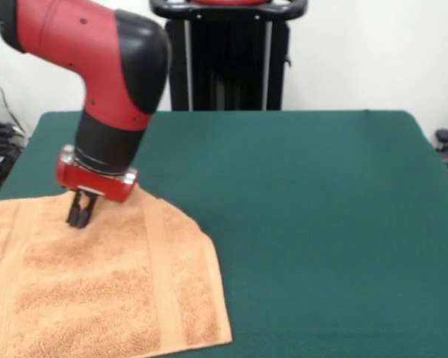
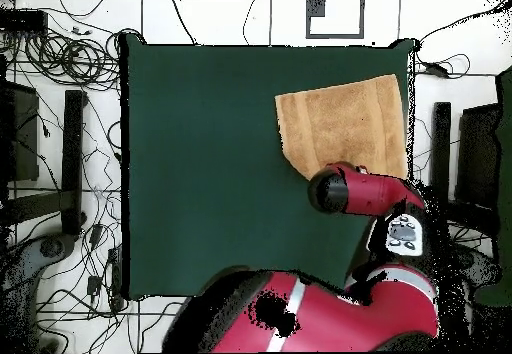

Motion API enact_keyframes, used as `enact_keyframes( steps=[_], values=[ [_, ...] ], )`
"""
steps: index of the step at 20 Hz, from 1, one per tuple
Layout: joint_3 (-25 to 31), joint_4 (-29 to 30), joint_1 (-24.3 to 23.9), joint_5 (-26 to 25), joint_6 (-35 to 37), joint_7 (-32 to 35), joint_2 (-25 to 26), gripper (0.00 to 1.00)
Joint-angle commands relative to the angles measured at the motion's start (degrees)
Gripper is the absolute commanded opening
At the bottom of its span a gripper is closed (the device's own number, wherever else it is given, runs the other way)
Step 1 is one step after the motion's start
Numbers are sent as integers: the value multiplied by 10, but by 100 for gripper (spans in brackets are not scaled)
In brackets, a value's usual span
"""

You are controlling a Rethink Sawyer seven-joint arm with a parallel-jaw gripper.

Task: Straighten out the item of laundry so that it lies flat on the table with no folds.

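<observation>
The peach terry towel (image 1: 97, 291) lies at the table's near left corner in the front view, and its near and left edges run out of the picture. It is mostly spread. Its far right corner is cut off on a slant, as if tucked or folded. My gripper (image 1: 80, 218) comes down at a slant onto the towel near its far edge, with its dark fingers close together pinching the cloth. In the overhead view the towel (image 2: 345, 120) lies at the table's upper right. There the red arm (image 2: 360, 192) covers the towel's lower edge and hides the gripper.
The dark green table (image 1: 321, 224) stretches wide to the right of the towel in the front view. The black pedestal (image 1: 228, 63) stands at the far side. In the overhead view, cables and stands (image 2: 60, 70) surround the table.
</observation>
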Motion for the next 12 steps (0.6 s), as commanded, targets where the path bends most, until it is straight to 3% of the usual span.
enact_keyframes(
  steps=[1,12],
  values=[
    [50,104,57,73,2,185,68,0],
    [60,105,55,129,-17,165,82,0]
  ],
)
